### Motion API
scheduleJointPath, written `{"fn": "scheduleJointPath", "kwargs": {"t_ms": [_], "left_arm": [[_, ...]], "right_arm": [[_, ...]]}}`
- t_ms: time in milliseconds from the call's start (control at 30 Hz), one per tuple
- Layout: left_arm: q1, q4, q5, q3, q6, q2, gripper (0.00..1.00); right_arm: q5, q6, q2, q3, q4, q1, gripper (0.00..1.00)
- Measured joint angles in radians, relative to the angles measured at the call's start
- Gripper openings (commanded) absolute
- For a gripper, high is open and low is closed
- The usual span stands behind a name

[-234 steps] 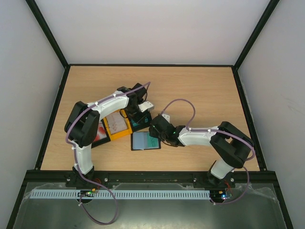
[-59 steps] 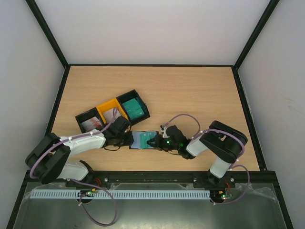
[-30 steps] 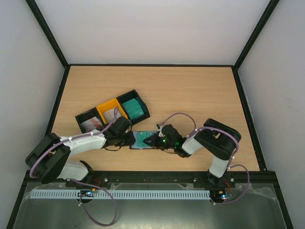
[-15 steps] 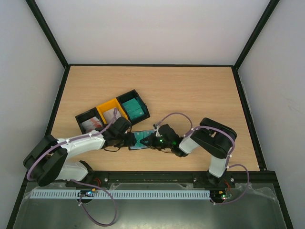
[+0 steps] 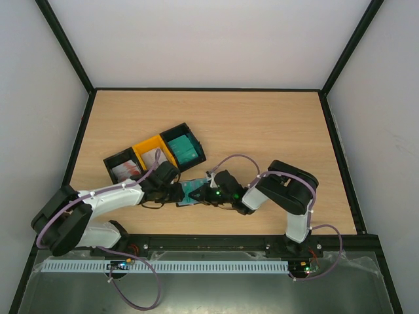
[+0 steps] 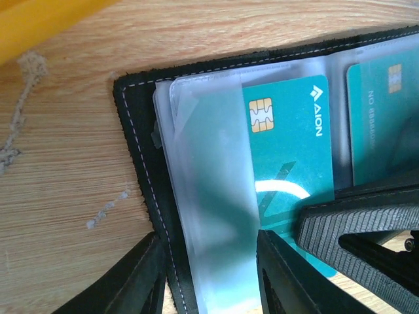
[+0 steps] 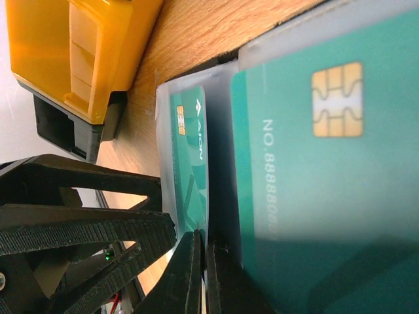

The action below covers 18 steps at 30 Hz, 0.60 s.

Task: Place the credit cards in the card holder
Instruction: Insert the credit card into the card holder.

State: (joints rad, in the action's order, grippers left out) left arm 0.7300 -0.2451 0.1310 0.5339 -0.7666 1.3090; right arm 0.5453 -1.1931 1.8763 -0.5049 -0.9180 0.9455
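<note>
The card holder (image 6: 141,163) lies open on the table (image 5: 262,124), just in front of the black and yellow trays (image 5: 157,157). Its clear sleeves hold a teal AION card (image 6: 288,150) and a second teal card (image 6: 383,124). My left gripper (image 6: 206,281) stands part-open astride the holder's left edge, clamping nothing. My right gripper (image 7: 198,275) is closed on the AION card's sleeve.

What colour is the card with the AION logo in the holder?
The card is teal, with a gold chip; clearest in the left wrist view.
</note>
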Motion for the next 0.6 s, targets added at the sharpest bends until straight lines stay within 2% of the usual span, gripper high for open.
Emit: {"fn": "scheduleJointPath", "kwargs": {"t_ms": [133,300,467,533,600], "left_arm": [[0.0,0.001,-0.001,-0.003,0.0,-0.001,0.44],[0.0,-0.002,-0.001,-0.006,-0.006,-0.021,0.56],[0.0,-0.013,-0.028,-0.006,-0.025,-0.097,0.63],[0.0,-0.016,-0.044,-0.006,-0.034,-0.131,0.63],[0.0,-0.017,-0.061,-0.006,-0.046,-0.16,0.63]], "right_arm": [[0.008,-0.004,0.013,-0.004,-0.019,0.0,0.02],[0.011,-0.005,0.013,-0.005,-0.022,0.002,0.03],[0.015,0.005,0.012,-0.011,-0.007,0.006,0.12],[0.015,0.013,0.003,-0.014,0.006,0.007,0.11],[0.013,0.02,-0.006,-0.016,0.023,0.008,0.05]]}}
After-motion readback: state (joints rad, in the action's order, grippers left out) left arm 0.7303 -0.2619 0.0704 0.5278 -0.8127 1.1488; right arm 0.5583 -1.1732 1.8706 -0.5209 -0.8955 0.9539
